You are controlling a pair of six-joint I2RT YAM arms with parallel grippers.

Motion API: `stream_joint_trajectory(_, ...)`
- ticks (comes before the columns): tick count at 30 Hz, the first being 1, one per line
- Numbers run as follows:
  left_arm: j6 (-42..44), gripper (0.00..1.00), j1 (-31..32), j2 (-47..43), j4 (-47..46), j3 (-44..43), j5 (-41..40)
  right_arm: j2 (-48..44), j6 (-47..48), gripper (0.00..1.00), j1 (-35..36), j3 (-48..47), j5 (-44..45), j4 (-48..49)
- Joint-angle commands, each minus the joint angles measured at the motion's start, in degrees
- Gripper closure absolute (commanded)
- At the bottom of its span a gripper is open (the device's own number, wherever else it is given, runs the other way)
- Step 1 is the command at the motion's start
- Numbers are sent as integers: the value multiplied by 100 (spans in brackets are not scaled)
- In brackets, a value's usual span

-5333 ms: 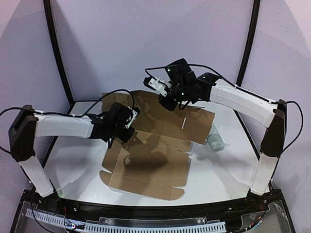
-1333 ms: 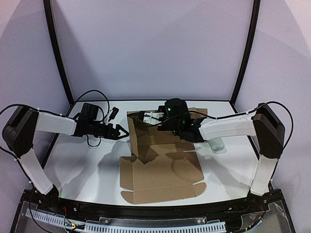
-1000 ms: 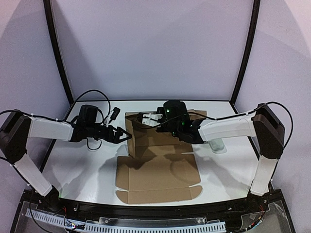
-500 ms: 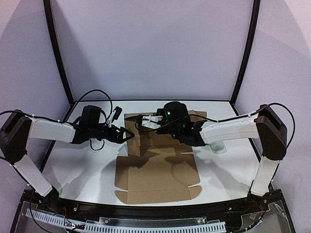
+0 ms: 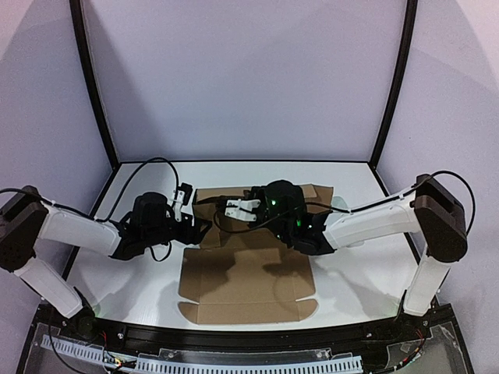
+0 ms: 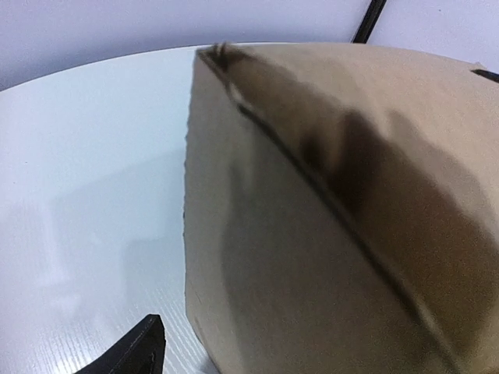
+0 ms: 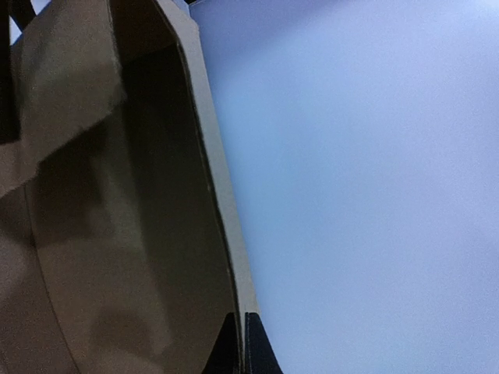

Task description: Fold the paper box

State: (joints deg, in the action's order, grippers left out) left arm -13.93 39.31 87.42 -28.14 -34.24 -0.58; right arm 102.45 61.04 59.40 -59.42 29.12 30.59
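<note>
Paper box (image 5: 245, 284) mid-table, near panel flat on white table (image 5: 366, 273), far part standing up as a leaning wall between both arms. Right gripper (image 5: 234, 209) at top edge of that wall, jaws pinched tight on cardboard rim, plain in right wrist view. Left gripper (image 5: 196, 228) at wall's left end, jaws spread wide; one dark finger (image 6: 132, 354) just beside cardboard, slightly apart; other finger hidden.
</note>
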Motion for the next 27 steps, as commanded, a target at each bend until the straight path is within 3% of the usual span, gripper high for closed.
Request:
stream_joint_trajectory(1,137,23,214,35,-435,88,-738,-88,-275,100,351,223,73,-134)
stream_joint_trajectory(4,194,29,414,105,-516,86,-1151,-136,-450,100,416,296,220,-166)
stream_joint_trajectory(10,-89,35,700,233,-1557,473,-2229,-273,-995,100,559,333,256,-789)
stream_joint_trajectory(24,-85,67,883,676,-1566,59,-3581,-370,-1301,100,682,368,216,-1090)
stream_joint_trajectory(27,-196,66,890,755,-1528,-29,-4018,-399,-1333,100,692,393,196,-1149)
